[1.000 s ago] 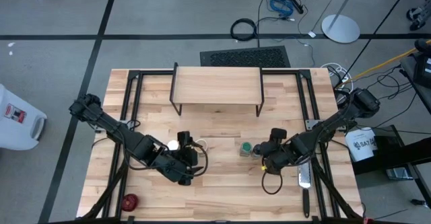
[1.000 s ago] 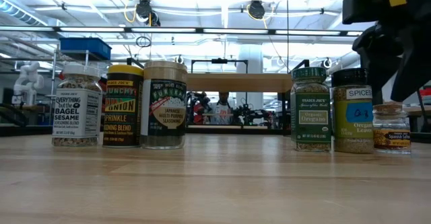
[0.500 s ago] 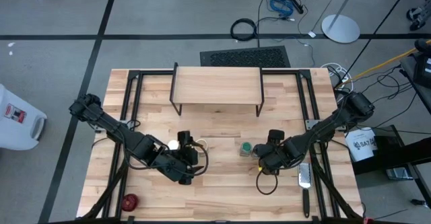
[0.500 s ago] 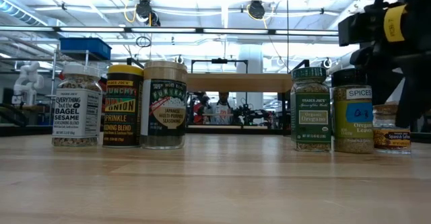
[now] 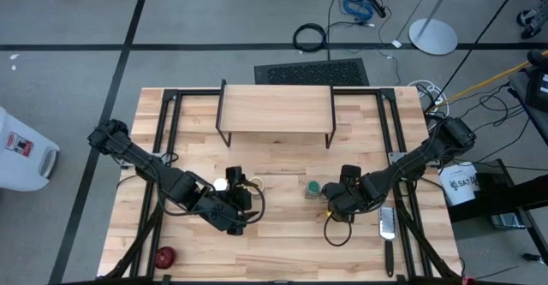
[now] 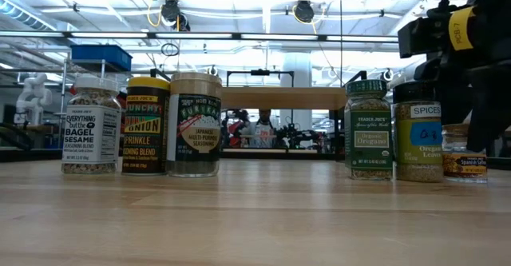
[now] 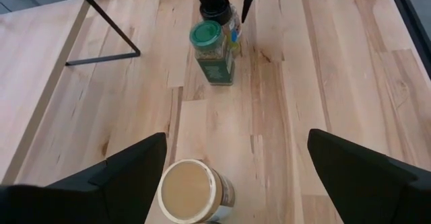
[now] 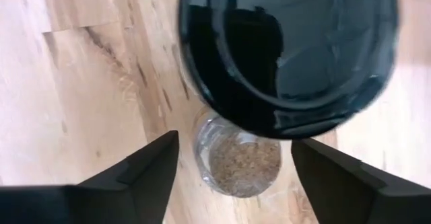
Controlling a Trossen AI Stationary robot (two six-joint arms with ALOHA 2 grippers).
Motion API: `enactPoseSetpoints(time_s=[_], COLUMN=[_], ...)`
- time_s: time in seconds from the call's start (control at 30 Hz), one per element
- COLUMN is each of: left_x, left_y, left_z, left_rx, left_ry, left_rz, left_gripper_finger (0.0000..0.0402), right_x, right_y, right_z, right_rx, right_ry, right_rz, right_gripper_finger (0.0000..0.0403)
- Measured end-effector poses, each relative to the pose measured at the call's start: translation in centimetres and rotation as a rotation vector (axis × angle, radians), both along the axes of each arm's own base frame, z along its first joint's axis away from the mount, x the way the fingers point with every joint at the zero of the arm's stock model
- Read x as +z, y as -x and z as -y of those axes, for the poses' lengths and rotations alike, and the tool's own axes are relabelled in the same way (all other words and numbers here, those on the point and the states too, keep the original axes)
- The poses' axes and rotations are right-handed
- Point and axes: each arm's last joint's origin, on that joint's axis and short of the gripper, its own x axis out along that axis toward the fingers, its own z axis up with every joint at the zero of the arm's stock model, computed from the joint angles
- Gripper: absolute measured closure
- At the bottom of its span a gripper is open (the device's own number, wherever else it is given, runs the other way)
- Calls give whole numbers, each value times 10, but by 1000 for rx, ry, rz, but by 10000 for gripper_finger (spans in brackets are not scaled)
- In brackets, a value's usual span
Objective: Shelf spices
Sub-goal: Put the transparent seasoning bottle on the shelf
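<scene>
Your right end effector [image 8: 234,146] hangs low over the right half of the table, just beside the green-lidded jar [image 5: 313,187]. Its fingers [image 8: 145,167] stand apart, released, on either side of a small clear jar [image 8: 244,158] with a cork-coloured top; bare wood shows between each finger and the glass, so nothing is grasped. The dark-lidded jar [image 8: 289,42] stands right next to that small one.

Your left end effector [image 7: 232,177] is spread wide and holding nothing. The tan jar [image 7: 190,192] stands upright on the table below its fingers, clear of both.

From table height you see two groups, all upright on the table: the white-capped jar [image 6: 90,126], the yellow jar [image 6: 146,126] and the tan one close together, and, well apart from them, the green-lidded, dark-lidded and small jars in a row.

The shelf [image 5: 276,109] stands at the middle of the table's far edge, well apart from every jar. A metal grater [image 5: 387,225] lies by the right edge, and a small red object [image 5: 163,255] sits at the near left corner.
</scene>
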Motion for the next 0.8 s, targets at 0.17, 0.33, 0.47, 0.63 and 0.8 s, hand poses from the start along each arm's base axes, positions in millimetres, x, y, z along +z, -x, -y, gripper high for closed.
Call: enactPoseSetpoints(time_s=[0.17,0.33,0.47,0.63,0.8], left_x=[0,0,0,0,0], left_y=[0,0,0,0,0], left_z=[0,0,0,0,0], left_rx=[0,1,1,2,3], left_ry=[0,1,1,2,1], left_rz=[0,1,0,1,1], left_gripper_finger=[32,32,32,32,32], right_x=[0,0,1,1,1], right_y=[0,0,0,-2,-1], right_z=[0,-1,-1,-2,-2], right_rx=[1,3,4,6,6], right_ry=[-3,-20,-24,-33,-36], right_rz=[-1,-9,-6,5,3], right_gripper_finger=[172,205,224,233,234])
